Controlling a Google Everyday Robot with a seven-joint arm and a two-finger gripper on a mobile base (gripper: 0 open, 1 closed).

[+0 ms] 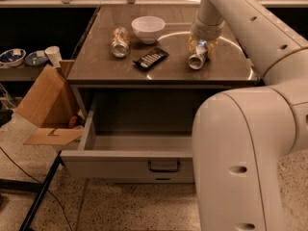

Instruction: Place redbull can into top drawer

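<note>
The redbull can (pixel 197 57) lies on its side on the countertop (pixel 106 64), right of centre, its silver top facing the front. My gripper (pixel 202 45) hangs from the arm straight down over the can's far end, with a tan finger on either side of it, closing. The top drawer (pixel 120 163) is pulled out below the counter, with a dark pull handle (pixel 163 166) at the centre of its front panel. Its grey inside shows nothing in it.
A white bowl (pixel 148 28), an orange-tan and silver can (pixel 120 41) and a flat black object (pixel 150 58) sit on the left half of the counter. A cardboard box (pixel 43 100) stands left of the drawer. My white arm (pixel 240 153) fills the right foreground.
</note>
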